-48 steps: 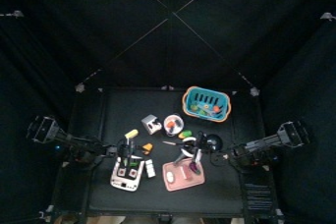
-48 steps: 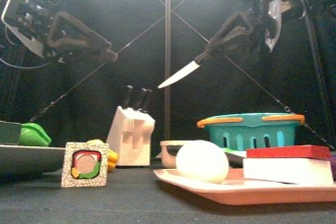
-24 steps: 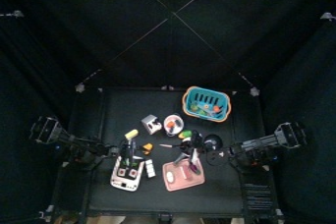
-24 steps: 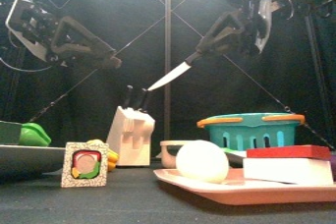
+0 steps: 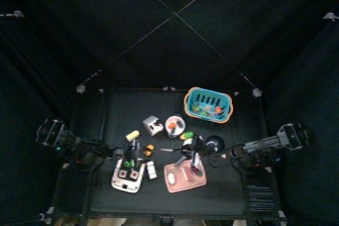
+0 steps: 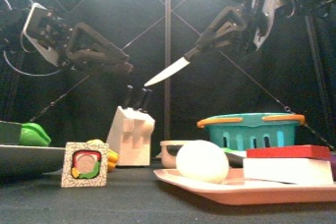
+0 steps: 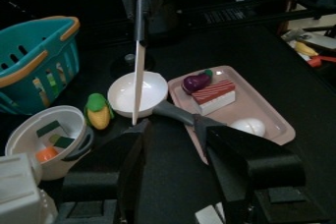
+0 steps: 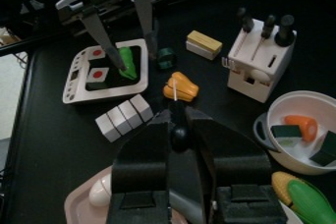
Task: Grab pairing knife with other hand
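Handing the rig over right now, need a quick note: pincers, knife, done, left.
Right pincer: shut on the paring knife by its handle, held high over the table, blade slanting down toward the left arm.
Left pincer: open, empty, close to the blade tip, not touching it.
Knife block stands below on the table, other knives in it. Pink tray and teal basket are not involved.
Done: knife is out of the block and presented.
Left: left pincer closes on the knife, right lets go.
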You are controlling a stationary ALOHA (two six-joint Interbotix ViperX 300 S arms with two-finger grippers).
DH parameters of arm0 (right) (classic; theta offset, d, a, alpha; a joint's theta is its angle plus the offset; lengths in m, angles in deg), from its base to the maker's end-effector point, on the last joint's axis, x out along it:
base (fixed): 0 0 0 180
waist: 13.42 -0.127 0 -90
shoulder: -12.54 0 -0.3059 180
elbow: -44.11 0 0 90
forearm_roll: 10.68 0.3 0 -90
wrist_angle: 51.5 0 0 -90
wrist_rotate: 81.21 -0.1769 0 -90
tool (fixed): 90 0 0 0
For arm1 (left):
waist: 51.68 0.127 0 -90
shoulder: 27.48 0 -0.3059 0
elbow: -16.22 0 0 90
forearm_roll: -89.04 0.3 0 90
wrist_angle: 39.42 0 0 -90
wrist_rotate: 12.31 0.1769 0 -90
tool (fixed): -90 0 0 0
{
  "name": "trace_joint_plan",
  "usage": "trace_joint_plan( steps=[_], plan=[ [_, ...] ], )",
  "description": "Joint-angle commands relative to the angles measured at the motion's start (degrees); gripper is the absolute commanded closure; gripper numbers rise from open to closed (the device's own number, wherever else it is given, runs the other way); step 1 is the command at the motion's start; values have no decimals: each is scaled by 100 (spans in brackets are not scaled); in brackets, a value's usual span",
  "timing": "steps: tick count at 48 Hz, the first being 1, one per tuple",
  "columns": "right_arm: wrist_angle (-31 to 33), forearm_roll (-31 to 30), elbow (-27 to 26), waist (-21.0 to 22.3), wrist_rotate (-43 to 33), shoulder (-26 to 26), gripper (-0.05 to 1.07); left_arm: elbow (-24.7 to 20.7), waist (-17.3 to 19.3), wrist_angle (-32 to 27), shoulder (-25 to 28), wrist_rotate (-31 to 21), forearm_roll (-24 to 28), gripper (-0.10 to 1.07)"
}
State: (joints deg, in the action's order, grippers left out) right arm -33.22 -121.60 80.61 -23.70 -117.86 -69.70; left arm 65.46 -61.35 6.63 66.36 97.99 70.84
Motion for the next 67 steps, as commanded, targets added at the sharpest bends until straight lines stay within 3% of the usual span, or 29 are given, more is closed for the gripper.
trace_joint_plan(
  steps=[1, 24, 36, 56, 67],
  plan=[
    [-18, -70, -123, -62, 9, 70, 64, -229, 114, 79, 132, 9, 9, 18],
    [-53, -70, -132, -132, 9, 35, 64, -536, 211, 79, 501, 9, 0, 20],
    [-53, -70, -141, -141, 9, 18, 64, -571, 246, 79, 615, 9, 18, 34],
    [-53, -70, -141, -158, 9, 18, 64, -677, 246, 79, 791, 9, 18, 38],
    [-53, -70, -123, -149, 9, -18, 64, -677, 246, 79, 791, 18, 18, 58]
  ],
)
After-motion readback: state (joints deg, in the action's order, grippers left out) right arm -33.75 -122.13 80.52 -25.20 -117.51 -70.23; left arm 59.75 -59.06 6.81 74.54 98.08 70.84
